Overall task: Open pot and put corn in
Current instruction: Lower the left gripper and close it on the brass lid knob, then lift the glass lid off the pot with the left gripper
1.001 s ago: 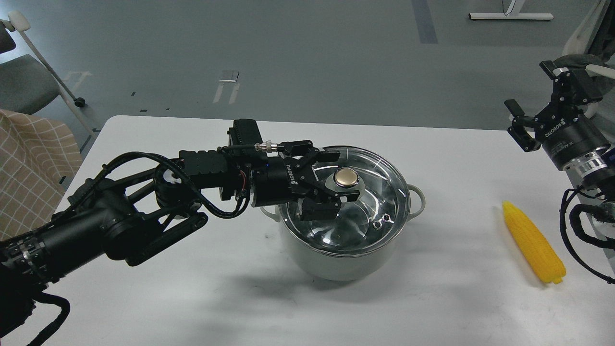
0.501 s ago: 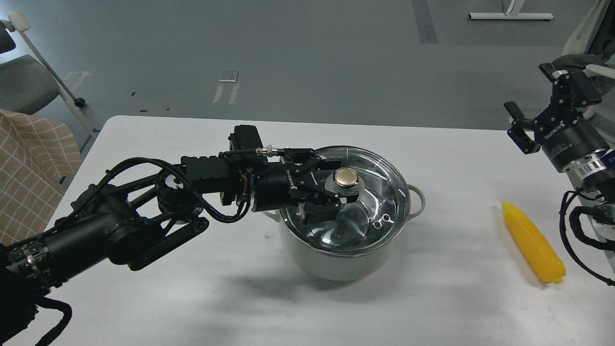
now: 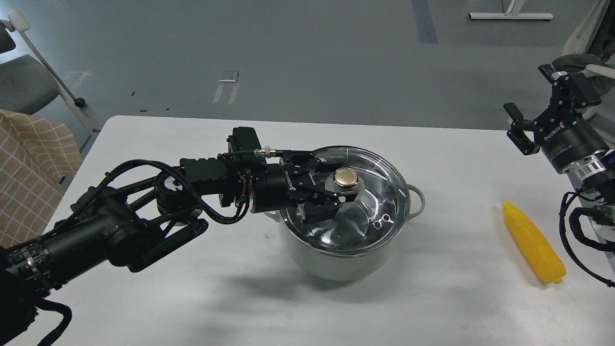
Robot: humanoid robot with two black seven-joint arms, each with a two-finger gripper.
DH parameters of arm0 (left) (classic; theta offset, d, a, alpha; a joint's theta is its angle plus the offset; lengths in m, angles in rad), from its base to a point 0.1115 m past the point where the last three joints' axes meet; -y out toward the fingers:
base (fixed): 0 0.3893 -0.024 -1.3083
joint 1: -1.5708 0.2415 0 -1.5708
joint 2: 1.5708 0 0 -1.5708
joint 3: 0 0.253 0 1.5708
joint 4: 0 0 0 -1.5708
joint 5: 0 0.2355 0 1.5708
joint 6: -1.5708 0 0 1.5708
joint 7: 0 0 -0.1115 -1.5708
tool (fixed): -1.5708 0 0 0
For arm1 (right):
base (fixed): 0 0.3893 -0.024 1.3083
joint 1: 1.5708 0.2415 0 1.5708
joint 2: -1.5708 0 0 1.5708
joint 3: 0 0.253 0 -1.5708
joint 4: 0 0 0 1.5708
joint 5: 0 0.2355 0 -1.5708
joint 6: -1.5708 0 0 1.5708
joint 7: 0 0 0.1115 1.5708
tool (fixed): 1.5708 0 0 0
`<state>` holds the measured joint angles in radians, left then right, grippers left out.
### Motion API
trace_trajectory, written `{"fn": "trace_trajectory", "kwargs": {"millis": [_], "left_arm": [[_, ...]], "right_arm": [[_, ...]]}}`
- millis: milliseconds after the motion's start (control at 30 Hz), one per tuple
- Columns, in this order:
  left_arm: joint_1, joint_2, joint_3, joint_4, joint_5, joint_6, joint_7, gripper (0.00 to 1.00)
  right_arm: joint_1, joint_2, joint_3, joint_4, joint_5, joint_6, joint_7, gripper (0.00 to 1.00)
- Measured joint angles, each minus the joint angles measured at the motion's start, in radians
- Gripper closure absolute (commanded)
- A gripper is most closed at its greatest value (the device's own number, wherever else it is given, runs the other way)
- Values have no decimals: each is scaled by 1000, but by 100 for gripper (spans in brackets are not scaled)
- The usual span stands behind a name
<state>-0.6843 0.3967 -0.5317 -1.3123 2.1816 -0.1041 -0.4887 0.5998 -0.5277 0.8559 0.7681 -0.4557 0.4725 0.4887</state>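
Observation:
The pale grey-green pot stands mid-table, covered by its round glass lid with a metal knob. My left gripper reaches in from the left over the lid. Its two fingers sit close against either side of the knob, and the lid rests on the pot. The yellow corn lies on the table at the right, apart from the pot. My right gripper is open and empty, raised above the table's far right edge, well above the corn.
The white table ends near the corn on the right. A grey chair and a checked cloth are off the table's left side. Grey floor lies beyond the far edge.
My left gripper's fingers have narrowed around the lid knob and the arm has settled slightly lower. The right gripper has not moved. Pot, lid and corn have not moved.

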Motion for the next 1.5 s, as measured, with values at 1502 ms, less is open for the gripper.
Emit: {"fn": "trace_trajectory", "kwargs": {"millis": [1502], "left_arm": [[-63, -28, -14, 0, 0, 11, 11, 67]], "right_arm": [[1, -2, 1, 0, 0, 0, 0, 1]]}}
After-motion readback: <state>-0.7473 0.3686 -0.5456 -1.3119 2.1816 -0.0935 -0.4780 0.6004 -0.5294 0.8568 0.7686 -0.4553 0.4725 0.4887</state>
